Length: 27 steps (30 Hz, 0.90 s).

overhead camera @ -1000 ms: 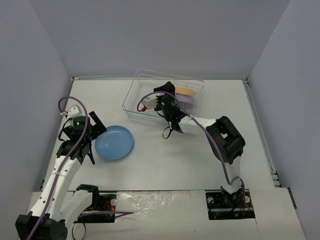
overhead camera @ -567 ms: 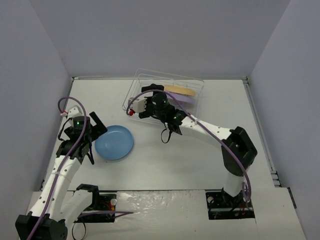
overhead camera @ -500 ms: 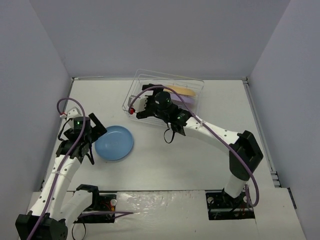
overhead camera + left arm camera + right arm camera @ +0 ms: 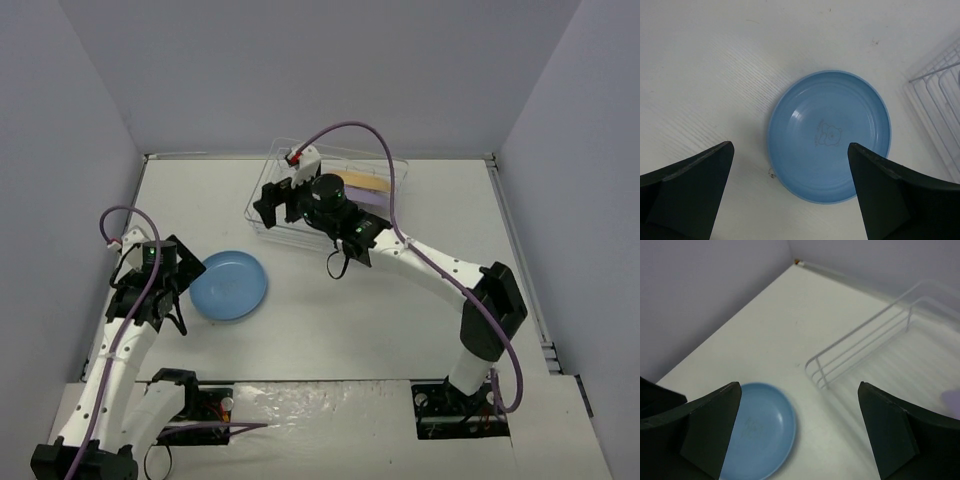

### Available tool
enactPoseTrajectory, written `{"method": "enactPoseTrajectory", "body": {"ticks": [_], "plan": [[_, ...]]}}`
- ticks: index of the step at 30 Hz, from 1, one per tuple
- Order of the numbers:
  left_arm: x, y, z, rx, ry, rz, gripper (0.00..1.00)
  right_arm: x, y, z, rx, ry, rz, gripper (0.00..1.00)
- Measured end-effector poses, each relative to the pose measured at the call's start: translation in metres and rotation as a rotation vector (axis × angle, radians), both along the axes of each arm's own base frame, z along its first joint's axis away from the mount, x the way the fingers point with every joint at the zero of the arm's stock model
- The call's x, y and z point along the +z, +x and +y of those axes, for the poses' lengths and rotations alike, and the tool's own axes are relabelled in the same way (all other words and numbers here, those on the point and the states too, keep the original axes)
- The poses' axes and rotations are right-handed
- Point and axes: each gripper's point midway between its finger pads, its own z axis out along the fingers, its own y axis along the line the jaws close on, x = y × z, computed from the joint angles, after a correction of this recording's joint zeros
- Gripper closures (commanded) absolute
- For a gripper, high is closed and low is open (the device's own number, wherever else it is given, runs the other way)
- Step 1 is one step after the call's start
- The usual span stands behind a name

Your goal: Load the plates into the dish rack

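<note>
The light blue plate (image 4: 229,285) lies flat on the table (image 4: 350,320), left of the dish rack (image 4: 262,200) — the yellow-orange plate (image 4: 365,182) and lavender plate (image 4: 374,201) sit inside it. The left gripper (image 4: 790,150) hovers just left of the blue plate, jaws wide and empty. The right gripper (image 4: 799,385), above the rack's left end, is also fully spread — holding nothing.

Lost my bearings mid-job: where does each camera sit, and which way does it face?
Top external: above and behind the bases, looking down on the table; left arm and right arm show.
Left wrist: just left of the blue plate, facing down at a slant; left gripper, open, frames it.
Right wrist: above the dish rack, facing left-down toward the plate; right gripper, open, low.
Shared: all three see blue plate and rack.
</note>
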Motion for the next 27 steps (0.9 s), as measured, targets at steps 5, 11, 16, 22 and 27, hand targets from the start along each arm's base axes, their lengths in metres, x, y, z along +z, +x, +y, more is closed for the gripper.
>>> {"method": "enactPoseTrajectory", "body": {"ticks": [5, 11, 16, 22, 27], "plan": [[0.012, -0.001, 0.000, -0.012, 0.006, -0.054, 0.03, -0.093, -0.048, 0.022, 0.005, -0.018, 0.279, 0.00], [0.015, 0.003, 0.001, -0.027, 0.019, -0.067, 0.03, -0.170, -0.064, 0.037, -0.089, -0.073, 0.437, 0.01], [0.014, 0.005, 0.001, -0.034, 0.028, -0.059, 0.03, -0.216, -0.057, 0.038, -0.204, -0.110, 0.491, 0.03], [0.015, 0.008, 0.001, -0.037, 0.031, -0.069, 0.03, -0.249, -0.046, 0.045, -0.263, -0.132, 0.516, 0.12], [0.018, 0.010, 0.001, -0.039, 0.033, -0.082, 0.03, -0.252, -0.041, 0.053, -0.265, -0.117, 0.509, 0.33]]}}
